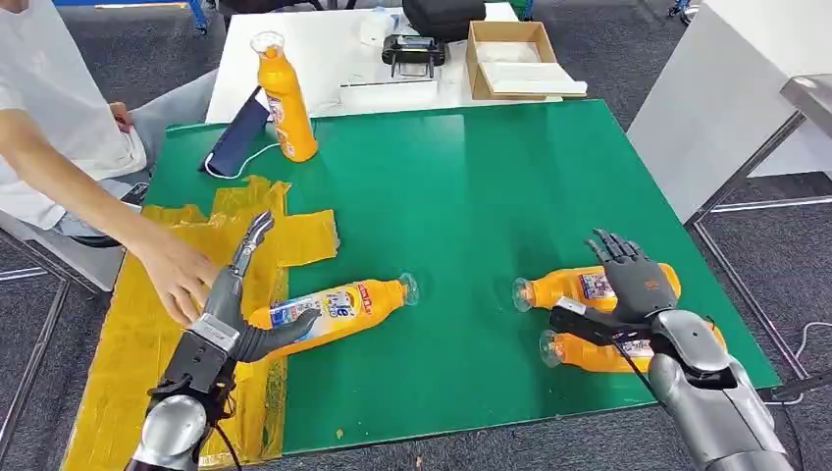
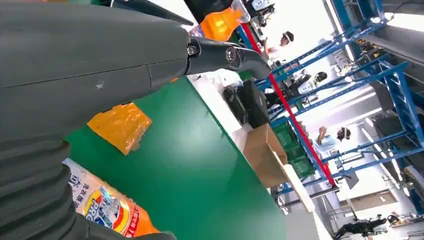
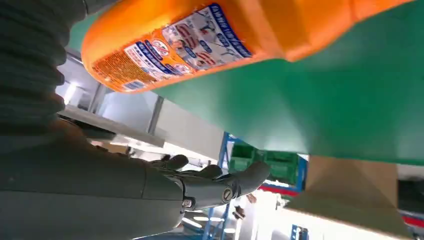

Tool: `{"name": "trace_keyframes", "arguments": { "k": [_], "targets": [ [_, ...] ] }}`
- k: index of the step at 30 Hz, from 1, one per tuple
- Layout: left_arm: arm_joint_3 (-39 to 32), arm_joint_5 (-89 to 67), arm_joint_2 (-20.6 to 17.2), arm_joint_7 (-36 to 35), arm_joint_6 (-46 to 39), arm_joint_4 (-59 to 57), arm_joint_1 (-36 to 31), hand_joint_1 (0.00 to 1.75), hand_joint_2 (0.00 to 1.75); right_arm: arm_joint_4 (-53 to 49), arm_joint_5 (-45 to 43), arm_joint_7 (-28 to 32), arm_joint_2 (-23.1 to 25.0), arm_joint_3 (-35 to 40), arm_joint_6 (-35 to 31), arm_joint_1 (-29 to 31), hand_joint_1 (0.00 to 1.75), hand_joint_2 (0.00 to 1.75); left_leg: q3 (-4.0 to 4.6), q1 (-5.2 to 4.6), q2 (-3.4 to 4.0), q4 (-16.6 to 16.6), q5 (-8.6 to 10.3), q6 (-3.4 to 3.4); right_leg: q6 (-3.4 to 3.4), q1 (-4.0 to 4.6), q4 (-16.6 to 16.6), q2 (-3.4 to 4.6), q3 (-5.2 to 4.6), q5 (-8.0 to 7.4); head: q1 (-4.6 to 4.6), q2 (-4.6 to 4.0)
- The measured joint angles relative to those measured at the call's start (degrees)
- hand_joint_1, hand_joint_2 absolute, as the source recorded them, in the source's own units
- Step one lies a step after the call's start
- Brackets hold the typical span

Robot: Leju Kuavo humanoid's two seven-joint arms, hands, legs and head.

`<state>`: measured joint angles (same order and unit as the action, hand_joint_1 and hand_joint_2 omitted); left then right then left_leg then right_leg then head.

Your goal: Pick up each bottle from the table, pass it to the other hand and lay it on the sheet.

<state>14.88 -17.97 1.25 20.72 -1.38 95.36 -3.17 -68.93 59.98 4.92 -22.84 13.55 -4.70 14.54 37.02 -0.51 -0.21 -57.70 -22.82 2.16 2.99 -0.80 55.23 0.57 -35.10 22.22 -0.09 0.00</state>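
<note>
The left hand (image 1: pixel 235 299) rests at the base of an orange bottle (image 1: pixel 338 309) that lies on its side on the green bench (image 1: pixel 461 186), its base on the edge of the yellow sheet (image 1: pixel 132 339) and its cap pointing away from the fingers. The left thumb lies along the bottle's base while the fingers stretch past it over the sheet (spread, not wrapped round the bottle). A person's hand (image 1: pixel 177 275) reaches in just beside those fingers. The right hand (image 1: pixel 633 280) hovers with fingers spread wide, holding nothing, over two more bottles (image 1: pixel 589 319) lying side by side under its palm. A fourth bottle (image 1: pixel 285 98) stands upright at the bench's far edge, well beyond the left fingers.
</note>
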Motion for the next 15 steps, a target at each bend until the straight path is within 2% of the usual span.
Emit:
{"name": "trace_keyframes", "arguments": {
  "k": [15],
  "targets": [
    [0.0,1.4,0.1,0.0,0.7,-1.4,-0.9,0.00,1.75,6.8,1.3,0.0,0.0,-0.1,-0.8,3.3,0.00,1.75,0.00,-0.02,-0.01,0.0,0.01,0.01,0.01,-0.01,0.0,0.00,0.01,-0.01,0.02,0.00]
  ]
}}
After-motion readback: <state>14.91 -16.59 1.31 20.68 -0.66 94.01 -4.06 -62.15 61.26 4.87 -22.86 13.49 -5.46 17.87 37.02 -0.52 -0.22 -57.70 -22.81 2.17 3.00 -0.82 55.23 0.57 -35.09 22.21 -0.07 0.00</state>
